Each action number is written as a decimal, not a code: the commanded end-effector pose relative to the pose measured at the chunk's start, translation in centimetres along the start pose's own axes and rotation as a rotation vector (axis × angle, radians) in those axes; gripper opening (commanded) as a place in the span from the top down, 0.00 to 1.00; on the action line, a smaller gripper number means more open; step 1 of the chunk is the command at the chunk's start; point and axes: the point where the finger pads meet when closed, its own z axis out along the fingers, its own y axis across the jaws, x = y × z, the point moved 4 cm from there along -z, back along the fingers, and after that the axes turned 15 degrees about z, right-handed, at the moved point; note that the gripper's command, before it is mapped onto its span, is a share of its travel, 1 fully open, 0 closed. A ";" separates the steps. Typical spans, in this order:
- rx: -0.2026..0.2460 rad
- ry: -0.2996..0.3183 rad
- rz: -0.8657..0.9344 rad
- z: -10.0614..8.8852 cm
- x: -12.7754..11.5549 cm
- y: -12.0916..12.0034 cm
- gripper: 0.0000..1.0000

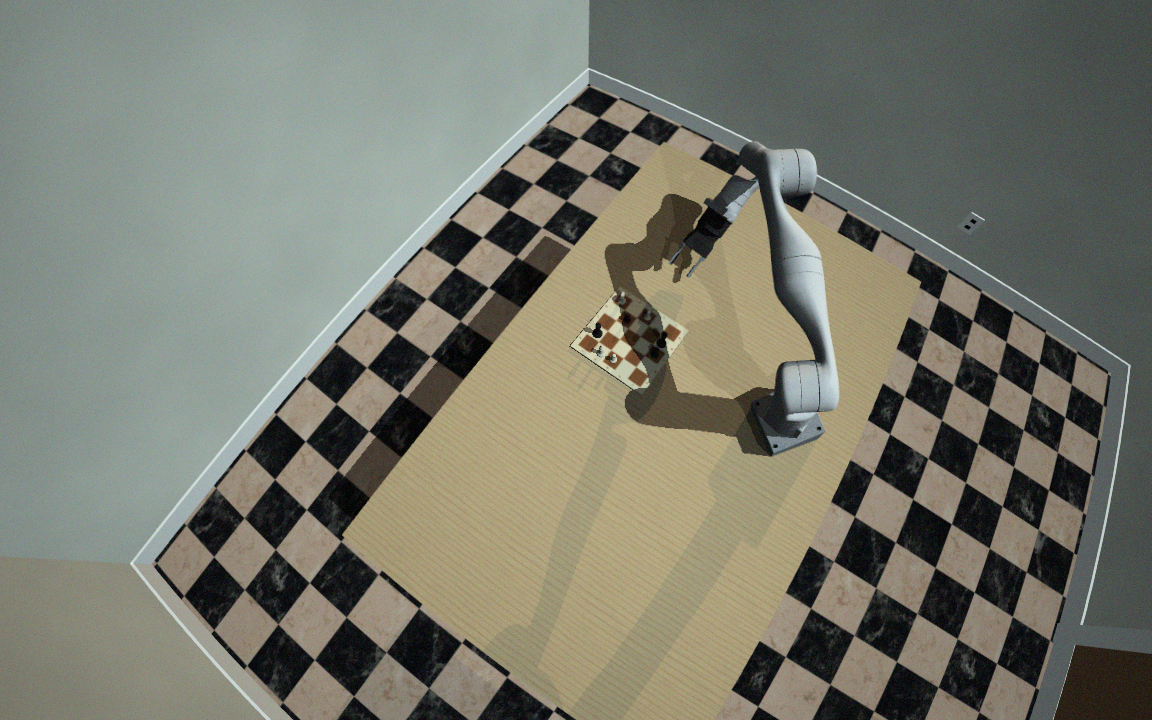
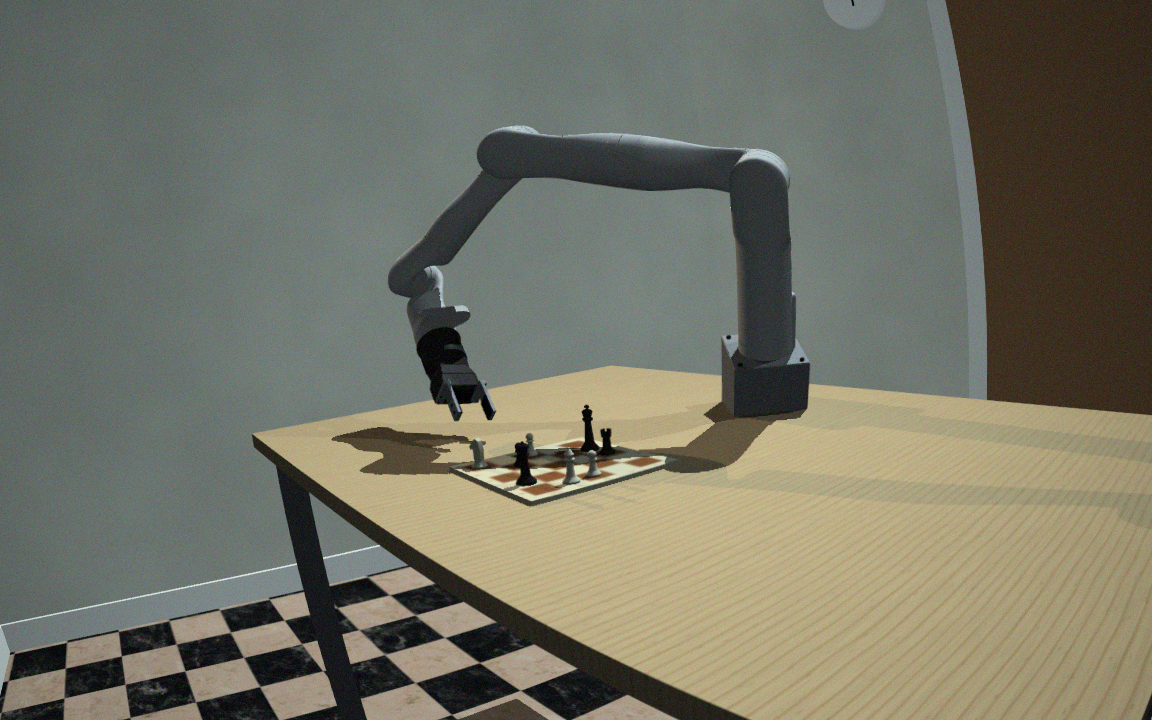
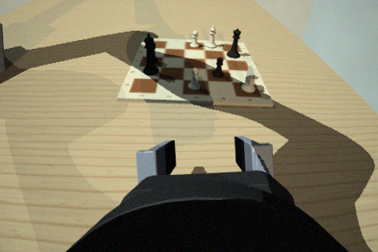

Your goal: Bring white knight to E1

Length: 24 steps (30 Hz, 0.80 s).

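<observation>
A small chessboard [image 3: 194,71] lies on the wooden table, and it also shows in the top view [image 1: 629,338] and the exterior view [image 2: 562,470]. The white knight [image 3: 249,80] stands upright on the board's near right corner square in the wrist view. It is the leftmost piece in the exterior view [image 2: 477,452]. My gripper [image 3: 205,151] is open and empty. It hangs above the bare table just off that edge of the board [image 2: 473,413], tilted toward the pieces. The edge letters are too small to read.
Other pieces stand upright on the board: a tall black piece [image 3: 150,55], another black piece [image 3: 235,43], a black pawn [image 3: 219,68], and white pieces [image 3: 213,37] [image 3: 194,79]. The arm's base [image 2: 763,376] stands behind the board. The table edge [image 2: 294,452] is close by.
</observation>
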 end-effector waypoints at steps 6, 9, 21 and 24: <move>0.026 -0.002 0.022 1.2 0.2 0.8 0.00; 0.028 -0.002 0.025 1.3 0.2 0.8 0.00; 0.033 -0.003 0.034 1.5 0.2 1.0 0.00; 0.033 -0.003 0.034 1.5 0.2 1.0 0.00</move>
